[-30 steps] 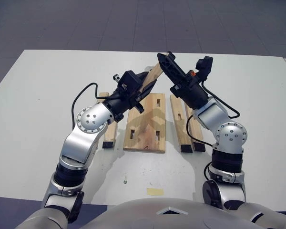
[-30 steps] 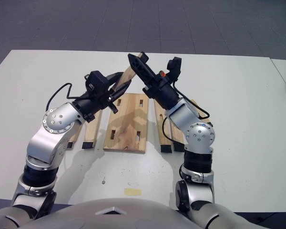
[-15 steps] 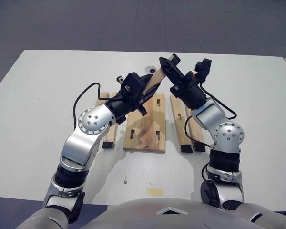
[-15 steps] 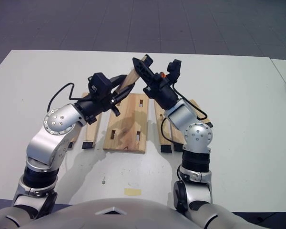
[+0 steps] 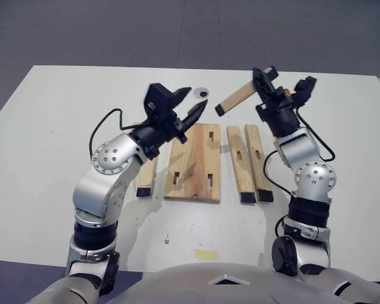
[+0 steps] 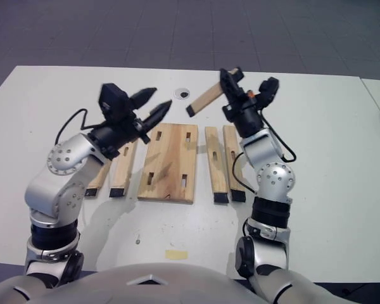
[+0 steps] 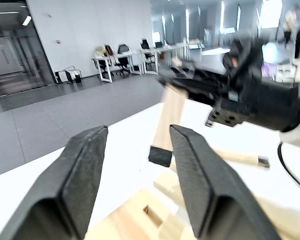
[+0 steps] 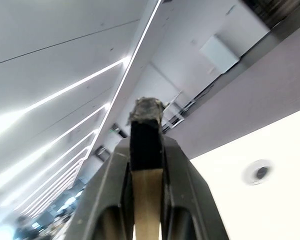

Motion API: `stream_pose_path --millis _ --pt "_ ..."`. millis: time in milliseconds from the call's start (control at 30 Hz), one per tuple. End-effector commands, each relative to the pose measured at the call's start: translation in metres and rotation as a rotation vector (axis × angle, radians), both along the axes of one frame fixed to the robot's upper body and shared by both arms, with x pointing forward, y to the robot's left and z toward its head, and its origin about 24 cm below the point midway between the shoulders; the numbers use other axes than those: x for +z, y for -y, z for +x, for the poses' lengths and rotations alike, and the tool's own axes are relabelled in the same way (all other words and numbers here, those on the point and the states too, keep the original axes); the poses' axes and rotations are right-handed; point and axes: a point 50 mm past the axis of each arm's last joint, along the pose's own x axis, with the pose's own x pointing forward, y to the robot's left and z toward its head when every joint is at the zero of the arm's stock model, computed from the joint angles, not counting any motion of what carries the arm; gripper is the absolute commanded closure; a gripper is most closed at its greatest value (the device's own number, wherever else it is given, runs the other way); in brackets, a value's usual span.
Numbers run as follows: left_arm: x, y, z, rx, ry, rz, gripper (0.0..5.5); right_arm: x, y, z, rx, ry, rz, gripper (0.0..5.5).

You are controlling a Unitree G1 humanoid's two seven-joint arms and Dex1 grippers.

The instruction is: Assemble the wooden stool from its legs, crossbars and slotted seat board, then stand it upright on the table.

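Aloft, the right gripper (image 5: 263, 81) is clamped on one wooden crossbar (image 5: 237, 97), holding it in the air over the far part of the white worktop (image 5: 50, 139). The crossbar slants down toward the robot's left, its black-capped end lowest and near the far edge of the slotted seat board (image 5: 193, 161) without touching it. From the right wrist camera, the two fingers (image 8: 177, 175) press on either side of the pale wood, the dark cap sticking out past their tips.

The left gripper (image 5: 189, 105) has its fingers spread with nothing between them. It is raised over the board's far left corner and points toward the held crossbar, close to it but apart. The left wrist camera looks out between those two dark fingers (image 7: 77, 180) at the crossbar and the right gripper beyond.

The seat board lies flat in the middle of the worktop, four slots showing in its face. Two legs (image 5: 239, 161) lie side by side just to its right, black caps toward the robot. On the board's other side lie further wooden pieces (image 6: 119, 174), partly covered by the left arm; two can be made out from the right eye. A round hole (image 5: 201, 92) sits in the worktop near the far edge, and a strip of yellow tape (image 5: 206, 254) lies near the front edge.
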Motion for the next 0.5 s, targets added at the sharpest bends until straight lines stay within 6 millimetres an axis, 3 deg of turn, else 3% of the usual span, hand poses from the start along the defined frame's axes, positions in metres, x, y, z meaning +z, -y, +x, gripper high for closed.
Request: stream_pose_path --millis 33,200,367,500 --pt "0.004 -0.033 0.009 0.203 -0.047 -0.112 2.39 -0.023 0.022 -0.013 -0.101 -0.082 -0.112 5.10" --pt "-0.014 -0.049 0.013 0.367 -0.122 -0.036 1.59 -0.045 0.032 -0.028 -0.174 -0.173 -0.152 5.10" --pt "-0.017 -0.051 0.017 0.393 -0.127 0.004 0.75 -0.060 0.028 -0.047 -0.137 -0.237 -0.201 5.10" --pt "-0.020 -0.047 0.017 0.388 -0.136 0.014 0.11 -0.064 0.025 -0.051 -0.132 -0.256 -0.205 5.10"
